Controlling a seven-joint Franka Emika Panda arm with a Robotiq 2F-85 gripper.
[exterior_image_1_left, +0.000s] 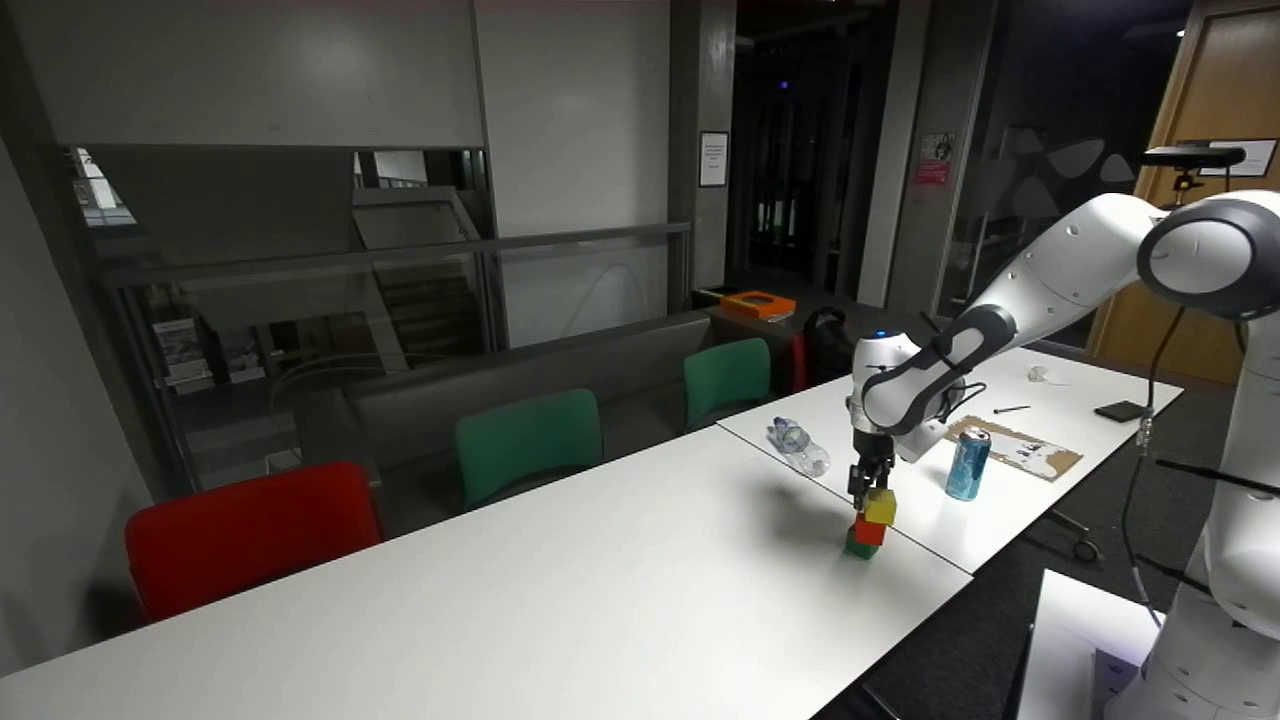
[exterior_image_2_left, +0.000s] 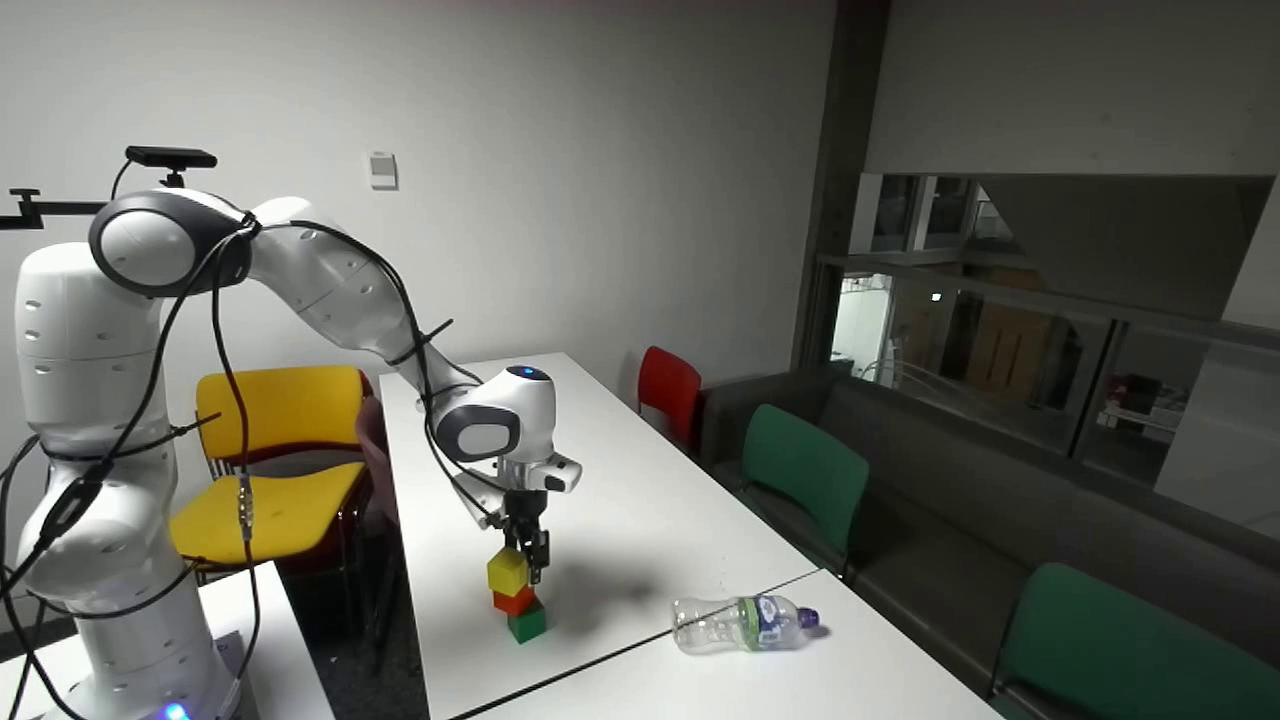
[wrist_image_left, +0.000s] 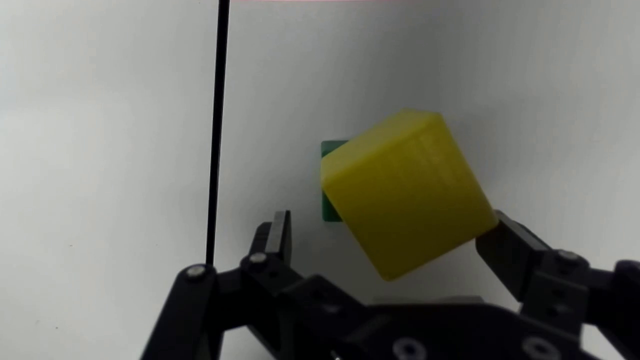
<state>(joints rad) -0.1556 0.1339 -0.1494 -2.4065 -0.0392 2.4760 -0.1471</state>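
A yellow cube (exterior_image_1_left: 880, 506) tops a small stack in both exterior views, above an orange-red cube (exterior_image_2_left: 514, 601) and a green cube (exterior_image_2_left: 528, 623). Its sides are turned at an angle to the green one below. Around the yellow cube (wrist_image_left: 410, 200), my gripper (wrist_image_left: 391, 220) stands open in the wrist view. A wide gap separates the left finger (wrist_image_left: 284, 237) from the cube. One corner overlaps the right finger (wrist_image_left: 510, 250); whether they touch I cannot tell. Most of the green cube (wrist_image_left: 331, 207) is hidden there, and the orange-red one entirely.
The stack stands on a white table (exterior_image_1_left: 560, 580), near the dark seam (wrist_image_left: 216, 125) with a second table. Beyond the seam are a plastic bottle (exterior_image_2_left: 745, 622), a blue can (exterior_image_1_left: 968, 464) and a cardboard piece (exterior_image_1_left: 1020, 448). Green chairs (exterior_image_1_left: 530, 440) line the far side.
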